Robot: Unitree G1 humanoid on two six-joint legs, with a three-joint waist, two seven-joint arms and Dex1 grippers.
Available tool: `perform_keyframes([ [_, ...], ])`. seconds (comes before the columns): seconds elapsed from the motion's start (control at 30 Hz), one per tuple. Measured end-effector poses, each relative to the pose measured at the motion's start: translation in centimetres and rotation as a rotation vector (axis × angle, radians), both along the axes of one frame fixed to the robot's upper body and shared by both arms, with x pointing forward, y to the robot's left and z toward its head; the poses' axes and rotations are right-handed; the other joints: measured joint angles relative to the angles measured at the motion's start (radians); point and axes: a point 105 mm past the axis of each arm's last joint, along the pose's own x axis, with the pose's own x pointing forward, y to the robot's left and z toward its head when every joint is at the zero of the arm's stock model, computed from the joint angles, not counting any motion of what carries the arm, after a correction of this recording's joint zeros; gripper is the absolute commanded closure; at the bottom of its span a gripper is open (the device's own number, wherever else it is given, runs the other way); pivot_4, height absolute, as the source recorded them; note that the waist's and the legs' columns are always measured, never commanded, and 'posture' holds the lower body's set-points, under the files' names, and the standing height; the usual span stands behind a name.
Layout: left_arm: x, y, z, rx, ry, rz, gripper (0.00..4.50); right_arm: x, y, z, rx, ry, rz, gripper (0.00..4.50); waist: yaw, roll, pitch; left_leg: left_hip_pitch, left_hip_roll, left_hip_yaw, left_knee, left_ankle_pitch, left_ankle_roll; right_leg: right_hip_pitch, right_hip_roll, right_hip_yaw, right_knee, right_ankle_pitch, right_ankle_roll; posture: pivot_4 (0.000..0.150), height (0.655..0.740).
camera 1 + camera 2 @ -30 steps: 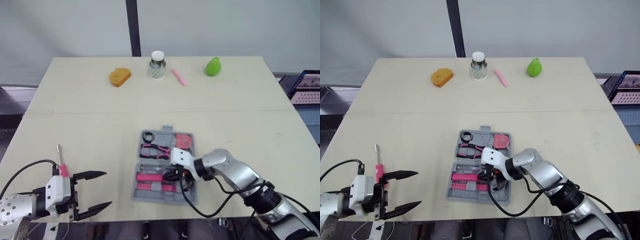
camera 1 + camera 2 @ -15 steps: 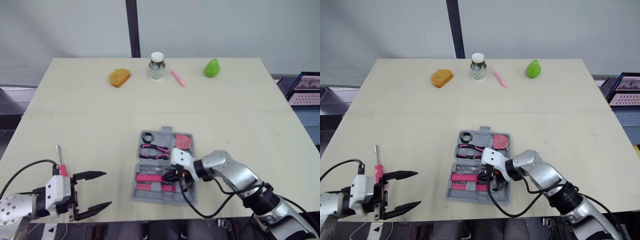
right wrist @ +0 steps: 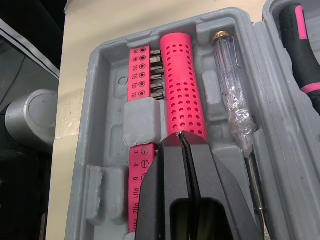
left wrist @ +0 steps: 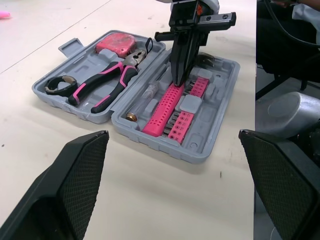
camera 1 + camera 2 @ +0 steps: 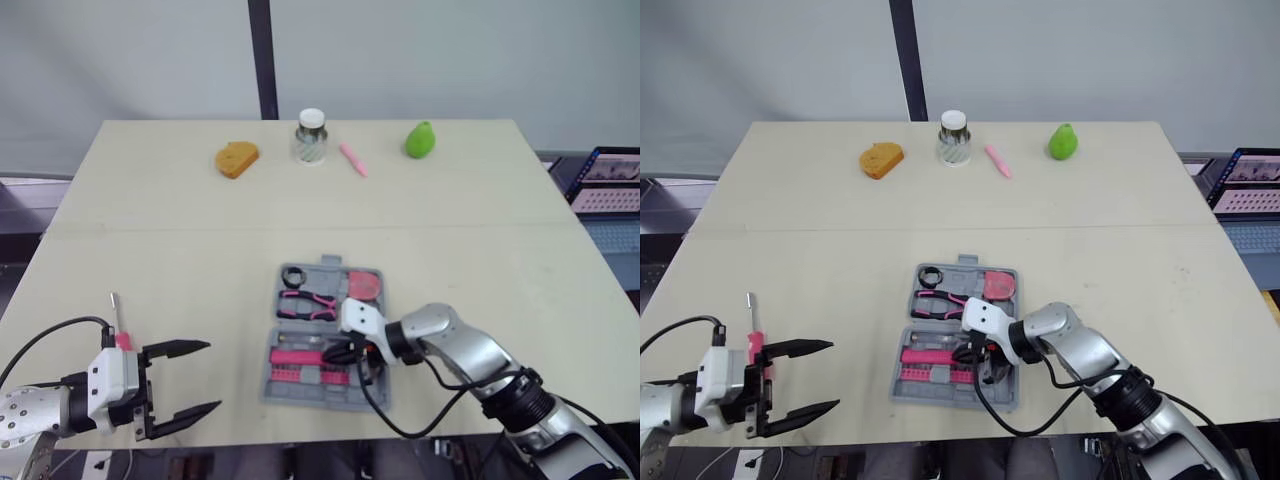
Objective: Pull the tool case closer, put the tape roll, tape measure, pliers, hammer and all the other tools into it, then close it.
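**A:** Where is the tool case (image 4: pixel 200 142)?

**B:** In the lower centre of the head view. It lies open on the table (image 5: pixel 480 260), both grey halves flat.

**A:** What's in it?

**B:** The half higher in the frame holds the tape roll (image 5: pixel 295 275) at its left, the pliers (image 5: pixel 308 300) below that, and the pink tape measure (image 5: pixel 366 284) at its right. The lower half holds a pink perforated handle (image 3: pixel 182 90), a row of bits (image 3: pixel 145 72) along one side of it and a clear-handled screwdriver (image 3: pixel 232 105) along the other.

**A:** And the hammer?

**B:** There's something dark just behind the right gripper (image 3: pixel 181 136). It might be the hammer's head, but I can't tell.

**A:** What about that gripper's jaws?

**B:** They are pressed together with nothing between them. The tip is down on the end of the pink handle, inside the lower half.

**A:** And the left gripper (image 5: pixel 213 376)?

**B:** It's in the lower left of the frame, jaws spread wide and empty, pointing toward the case but well apart from it. A pink screwdriver (image 5: pixel 120 320) lies on the table just above it in the frame, outside the case.

**A:** Anything else on the table?

**B:** Along the top of the frame, from left to right, there's a slice of bread, a jar (image 5: pixel 311 136), a pink pen (image 5: pixel 352 158) and a green pear (image 5: pixel 418 139).
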Motion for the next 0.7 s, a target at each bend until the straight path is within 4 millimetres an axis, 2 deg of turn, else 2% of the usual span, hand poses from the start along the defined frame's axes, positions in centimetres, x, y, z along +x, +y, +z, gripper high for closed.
perform_keyframes([
  [0.7,0.03,-0.35,0.26,0.000,-0.002,-0.004,0.00,-0.12,-0.07,-0.38,-0.002,-0.010,0.004,4.46,0.000,0.001,-0.003,0.004,0.000,0.000,-0.003,0.000,0.000,0.005,0.000,0.000,-0.005,0.000,0.000,0.150,0.6950],
])
